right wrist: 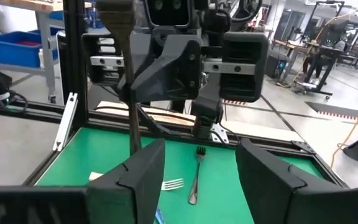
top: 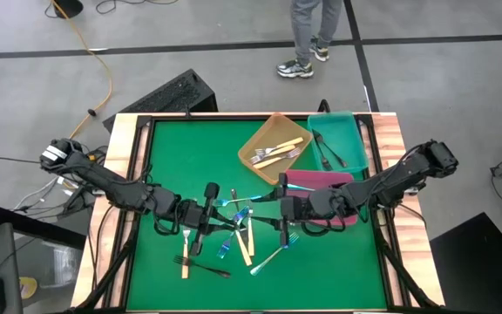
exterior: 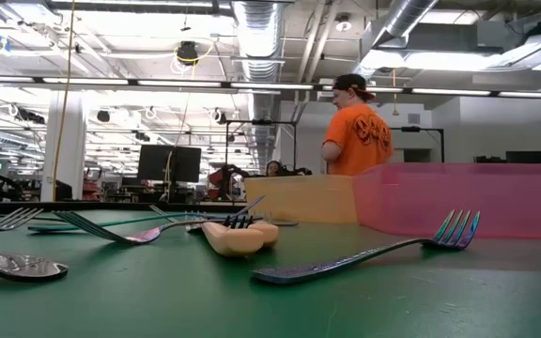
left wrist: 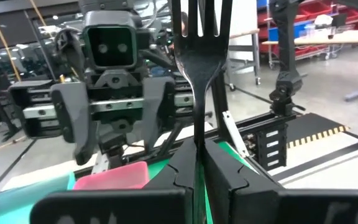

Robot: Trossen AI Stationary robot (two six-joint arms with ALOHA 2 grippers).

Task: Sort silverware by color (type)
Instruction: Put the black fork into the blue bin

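Orange tray (top: 253, 150) holding cream forks (top: 279, 151), left tool (left wrist: 199, 163) clamping black fork (left wrist: 197, 56) (upright), right tool (right wrist: 197, 163) agape.

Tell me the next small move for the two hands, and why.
Probably ease the right hand sideways until the black fork stands in its open gap, then shut. The left hand grips that fork upright, facing the right hand, but the stem lines up with one right finger, not the gap. The teal tray with black forks lies on the right arm's side.

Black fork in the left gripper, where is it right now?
The black fork stands upright, clamped in the left gripper over the green table's middle, facing the open right gripper near the pink tray.
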